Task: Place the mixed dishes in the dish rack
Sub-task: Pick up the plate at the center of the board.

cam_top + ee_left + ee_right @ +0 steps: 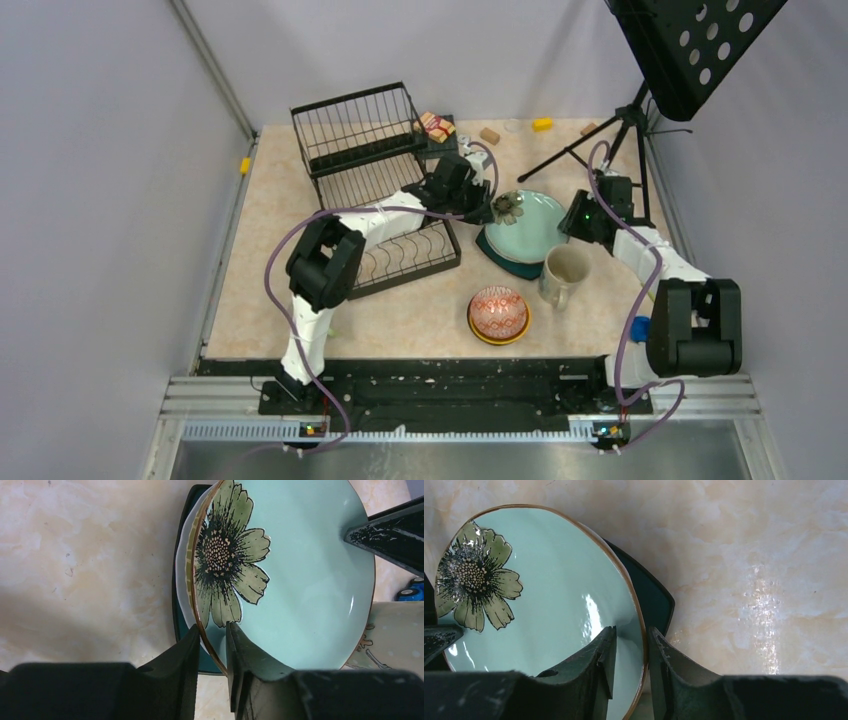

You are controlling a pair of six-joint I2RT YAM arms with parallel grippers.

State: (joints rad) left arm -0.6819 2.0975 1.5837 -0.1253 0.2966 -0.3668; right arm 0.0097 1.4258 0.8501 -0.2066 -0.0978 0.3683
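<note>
The left gripper [212, 660] has its black, scuffed fingers closing around the thin brown rim of the pale teal glazed round plate [310, 580], beside its dark-outlined green flower. The right gripper [631, 660] is partly open around the opposite rim, one finger on the glossy concave face and one beneath. Between them the plate sits tilted over a white plate [181, 565] and a dark teal plate with an angular edge [654, 600], right of the middle of the beige marbled tabletop [270, 300]. Toward the near edge stand a cream mug [565, 272] and a red-patterned bowl [497, 310] nested in a yellow-orange bowl [500, 337]. The black wire dish rack [370, 170] occupies the far-left area.
</note>
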